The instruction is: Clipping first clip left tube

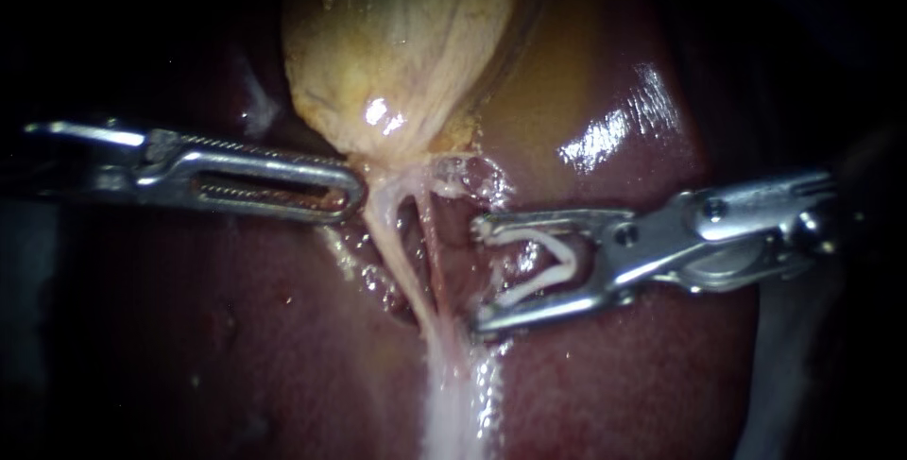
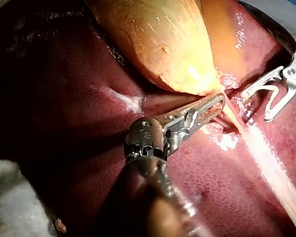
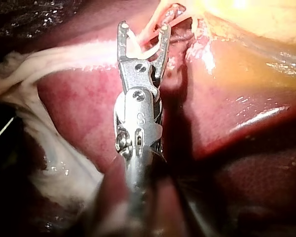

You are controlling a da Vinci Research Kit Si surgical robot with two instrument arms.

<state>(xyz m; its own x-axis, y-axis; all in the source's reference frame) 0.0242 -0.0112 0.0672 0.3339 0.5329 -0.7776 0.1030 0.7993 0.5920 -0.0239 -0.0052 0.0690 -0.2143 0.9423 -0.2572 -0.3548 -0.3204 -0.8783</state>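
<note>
The gallbladder [image 1: 397, 44] is showing mustard yellow with pale streaks. The liver [image 1: 236, 328] is glistening dark reddish brown, finely speckled in the left wrist view. The left tube [image 1: 383, 229] is looking pinkish white, the right tube [image 1: 430, 238] redder. The left instrument [image 1: 351, 199] and right instrument [image 1: 482, 274] are shining silver; the clip [image 1: 557, 266] is showing white.

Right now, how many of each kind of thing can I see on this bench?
instruments: 2, the left instrument and the right instrument
tubes: 2, the left tube and the right tube
clip: 1
gallbladder: 1
liver: 1
total: 7
</note>
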